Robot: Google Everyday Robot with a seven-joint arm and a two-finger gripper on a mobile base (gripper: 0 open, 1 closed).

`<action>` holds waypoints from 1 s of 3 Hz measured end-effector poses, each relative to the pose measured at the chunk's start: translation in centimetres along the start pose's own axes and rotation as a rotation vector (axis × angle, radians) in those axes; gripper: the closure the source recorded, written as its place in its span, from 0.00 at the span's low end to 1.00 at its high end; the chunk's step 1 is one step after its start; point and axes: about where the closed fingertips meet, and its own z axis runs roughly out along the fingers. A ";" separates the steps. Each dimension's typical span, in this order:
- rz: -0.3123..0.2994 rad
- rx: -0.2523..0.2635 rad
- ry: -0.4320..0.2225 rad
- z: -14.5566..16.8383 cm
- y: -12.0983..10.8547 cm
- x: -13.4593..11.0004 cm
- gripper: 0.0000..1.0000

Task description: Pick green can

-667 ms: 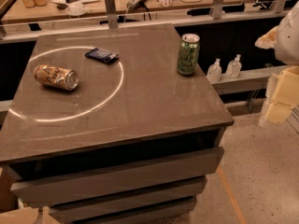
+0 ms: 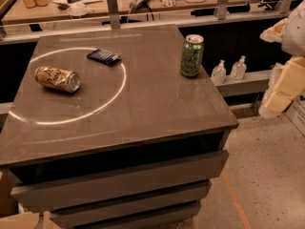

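Grey cabinet top (image 2: pixel 143 113), three drawer fronts (image 2: pixel 119 180) stacked beneath it. The green can (image 2: pixel 192 55) stood upright near the top's far right corner, close to the right edge. It was light green with dark script and a silver rim, and nothing touched it.

The gripper (image 2: pixel 281 92) hung at the right border, off the cabinet, out over the speckled floor (image 2: pixel 271 175) and well apart from the green can. Only cream-yellow padded parts showed below a white housing. Whether the claw was open or closed could not be told.

A tan-orange can (image 2: pixel 57 78) lay on its side at the left of the top, silver end toward the right. A flat dark blue packet (image 2: pixel 103 57) lay behind it, toward the middle. A thin bright ring of light (image 2: pixel 122 82) ran around both; the green can stood outside it.

Two small clear pump bottles (image 2: pixel 218 72) (image 2: pixel 238 67) sat side by side on a ledge just right of the cabinet. A cluttered wooden desk (image 2: pixel 95 11) ran along the back.
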 end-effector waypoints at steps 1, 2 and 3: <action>0.072 0.053 -0.211 1.0 -6.0 0.6 0.00; 0.116 0.055 -0.423 3.3 -11.4 0.0 0.00; 0.150 0.003 -0.514 6.7 -14.6 -0.6 0.00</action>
